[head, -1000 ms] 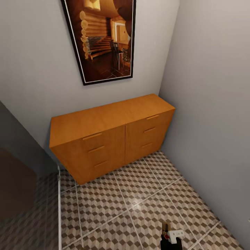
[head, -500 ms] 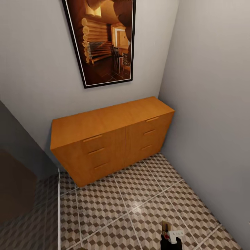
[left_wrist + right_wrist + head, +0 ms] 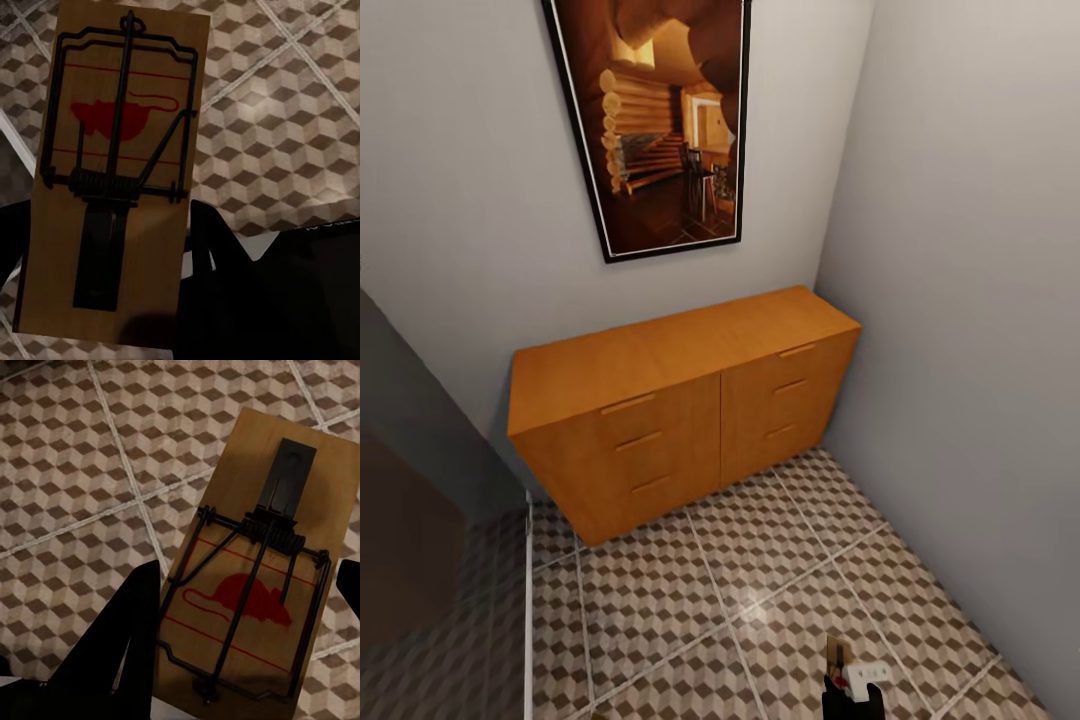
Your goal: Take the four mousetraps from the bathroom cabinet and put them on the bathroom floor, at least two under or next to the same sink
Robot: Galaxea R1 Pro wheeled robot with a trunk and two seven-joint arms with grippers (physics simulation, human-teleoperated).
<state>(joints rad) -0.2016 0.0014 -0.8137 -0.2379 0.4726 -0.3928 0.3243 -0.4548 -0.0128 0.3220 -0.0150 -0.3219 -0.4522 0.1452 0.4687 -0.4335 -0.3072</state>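
Observation:
The orange-brown cabinet stands against the back wall with all six drawers closed. In the left wrist view a tan wooden mousetrap with a black wire spring and a red mouse print sits between the dark fingers of my left gripper, which is shut on it. My right gripper is shut on a second mousetrap above the cube-patterned bathroom floor. In the head view that right gripper shows at the bottom edge with its mousetrap over the bathroom floor. The sink is out of view.
A framed picture hangs above the cabinet. A grey wall closes the right side next to the cabinet. A dark smoky glass panel stands at the left. Open tiled floor lies between me and the cabinet.
The whole head view has shifted, so the cabinet and picture sit a little lower in the picture. Both grippers keep their mousetraps and the drawers stay closed.

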